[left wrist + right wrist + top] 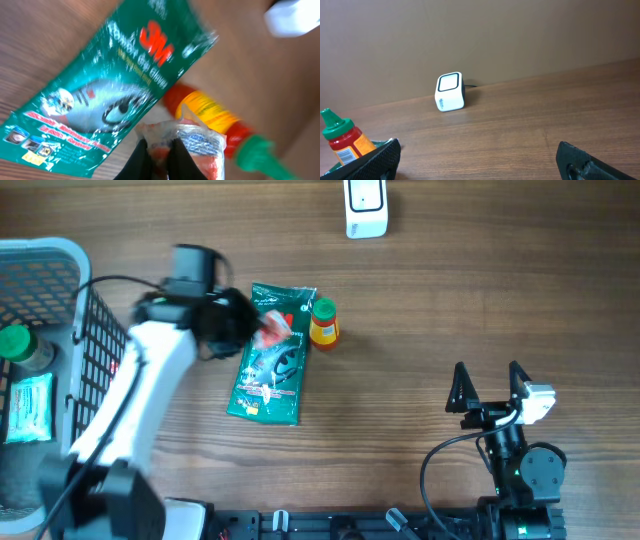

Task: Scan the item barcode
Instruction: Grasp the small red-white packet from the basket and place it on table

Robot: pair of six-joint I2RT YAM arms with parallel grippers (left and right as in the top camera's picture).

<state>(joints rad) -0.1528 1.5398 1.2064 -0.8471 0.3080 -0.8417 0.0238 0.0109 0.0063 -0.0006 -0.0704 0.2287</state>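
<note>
1. In the overhead view, the left gripper (255, 328) is seen over the middle of the table (450, 290). It is clenched on a small packet (278, 328) of clear wrap with red inside. This small packet is held above the top end of a green glove packet (268, 375), which lies flat on the wood. A sauce bottle (324, 322) with a green cap is seen just beside the small packet, on its right. The white scanner (366, 208) is placed at the far edge, well apart from the held item. A grey basket (60, 255) is found at the left side. The right gripper (490, 385) is kept near the lower right corner, released, with nothing between its jaws.

2. In the left wrist view, the two dark fingers (137, 157) are pressed together on the lower edge of the small packet (195, 142). A white label with fine print is seen on it, but a barcode cannot be told. Behind it the green glove packet (115, 85) and the sauce bottle (215, 117) are shown. The scanner (292, 17) is only a white blur in the upper right corner.

3. In the right wrist view, the right gripper (477, 147) is spread wide and holds nothing. The scanner (450, 92) is seen far ahead on the table, and the sauce bottle (342, 140) at the left edge.
</note>
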